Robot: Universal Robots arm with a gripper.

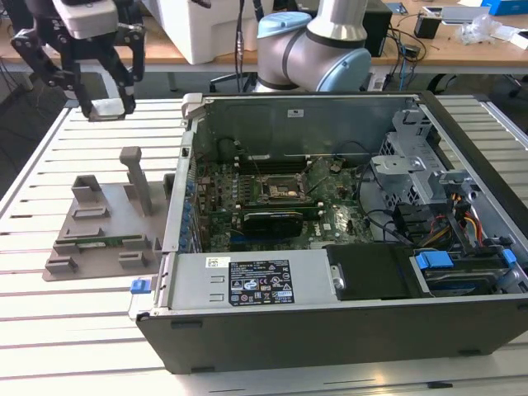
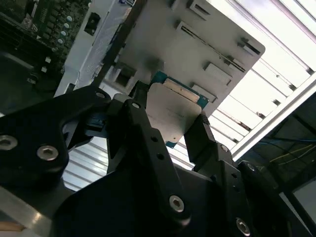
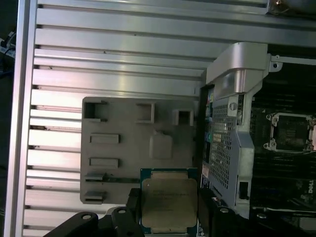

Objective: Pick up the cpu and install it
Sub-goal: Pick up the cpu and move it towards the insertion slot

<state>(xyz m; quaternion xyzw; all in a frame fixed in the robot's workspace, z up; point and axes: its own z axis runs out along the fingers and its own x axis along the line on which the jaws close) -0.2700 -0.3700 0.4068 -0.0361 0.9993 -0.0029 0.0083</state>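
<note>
The cpu [image 1: 106,110] [image 2: 173,111] [image 3: 169,200] is a flat square chip with a silver-grey metal top and a thin teal-green rim. My gripper [image 1: 106,106] [image 2: 170,126] [image 3: 169,206] is shut on it, with black fingers [image 3: 205,210] pressing two opposite edges. In the exterior view the gripper hangs high above the slatted table at the far left, clear of the open computer case. The motherboard socket [image 1: 283,191] [image 3: 291,131] lies inside the case with its metal frame around a dark square, well away from the chip.
A grey parts fixture [image 1: 99,231] [image 3: 128,148] [image 2: 197,44] with an upright post lies on the slatted table [image 1: 49,330], beside the case. The open case [image 1: 346,330] holds a graphics card, cables and drive bays. The arm's base [image 1: 322,41] stands behind the case.
</note>
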